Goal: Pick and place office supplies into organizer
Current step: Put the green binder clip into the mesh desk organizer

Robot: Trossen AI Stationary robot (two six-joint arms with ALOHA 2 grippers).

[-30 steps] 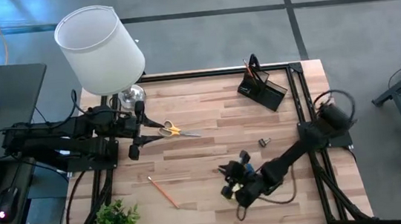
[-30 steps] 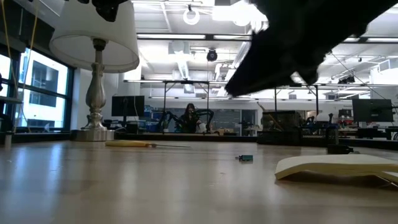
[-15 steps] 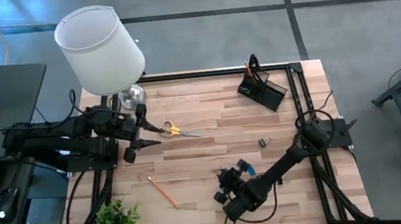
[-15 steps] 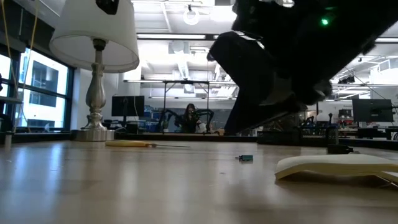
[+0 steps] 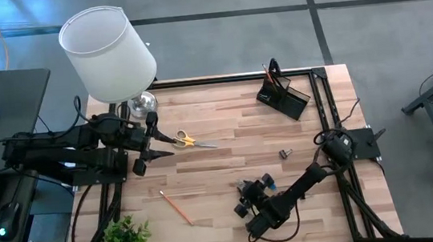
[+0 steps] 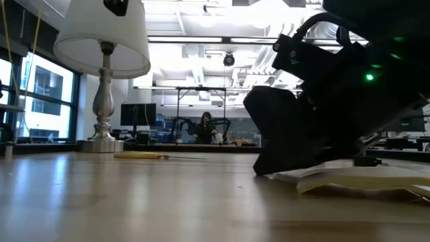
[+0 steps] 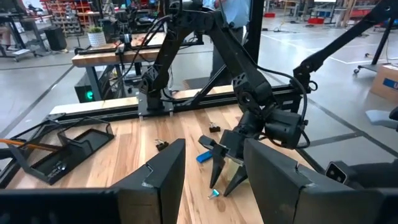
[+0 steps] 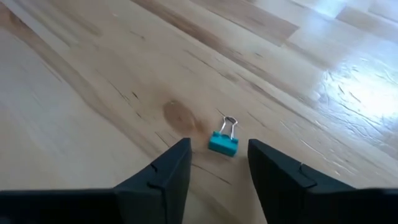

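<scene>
The wooden table (image 5: 225, 128), made of pale butcher-block planks in mixed tones, fills the middle of the high view. At its far left corner stands a lamp with a white drum shade (image 5: 109, 53); only the low view shows its turned metal stem (image 6: 103, 101). The left arm lies along the table's left side, its gripper (image 5: 146, 148) near the yellow-handled scissors (image 5: 187, 140), its jaws apart as its own wrist camera shows. The right arm reaches in from the right edge to the near middle, and the right gripper (image 5: 247, 207) is low over the boards with jaws apart. The black organizer (image 5: 283, 96), boxy with upright compartments, sits at the far right corner with a pen standing in it. An orange pencil (image 5: 175, 207) lies toward the near left, close to a small green plant (image 5: 122, 240). In the low view a pale flat pad (image 6: 363, 179) lies under the dark right arm; from above it is hidden. The right wrist view shows a small teal binder clip (image 8: 223, 142) with wire handles, lying on the wood just beyond the gap between the fingers. A small dark clip (image 5: 284, 154) lies apart, toward the organizer.
</scene>
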